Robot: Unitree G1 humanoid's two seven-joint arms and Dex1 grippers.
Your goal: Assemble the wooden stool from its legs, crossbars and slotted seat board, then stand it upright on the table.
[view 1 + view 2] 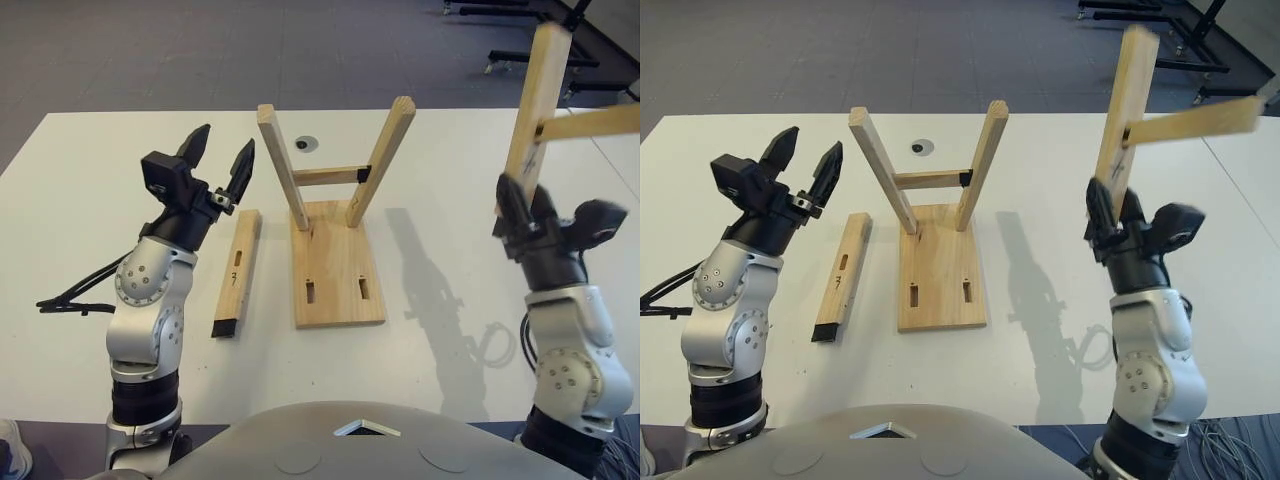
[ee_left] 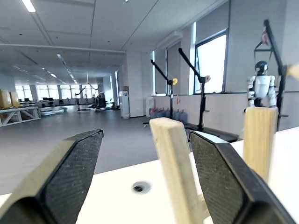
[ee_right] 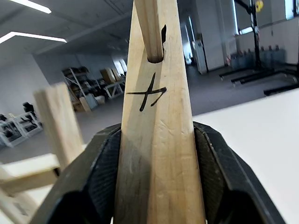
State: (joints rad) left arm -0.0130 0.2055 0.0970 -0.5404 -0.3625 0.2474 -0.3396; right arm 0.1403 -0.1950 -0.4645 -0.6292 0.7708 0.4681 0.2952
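Observation:
The slotted seat board [image 1: 336, 268] lies flat on the white table [image 1: 90, 190]. Two wooden legs [image 1: 282, 168] joined by a crossbar [image 1: 325, 176] stand in its far slots. Left of the board lies a loose leg [image 1: 236, 272] with a dark end. My left gripper [image 1: 218, 160] hovers open above that leg, its fingers pointing up and away. My right gripper [image 1: 522, 205] is shut on another leg [image 1: 535, 100], held upright at the right with a crossbar [image 1: 590, 124] sticking out sideways from it. The right wrist view shows the held leg [image 3: 156, 130] between the pads, marked with a pen cross.
A small round hole [image 1: 305, 144] sits in the table behind the standing legs. The shadow of a cable loop [image 1: 492, 345] lies near my right arm. A black cable [image 1: 70, 300] trails off the left edge. Wheeled frames [image 1: 545, 55] stand on the floor beyond the table.

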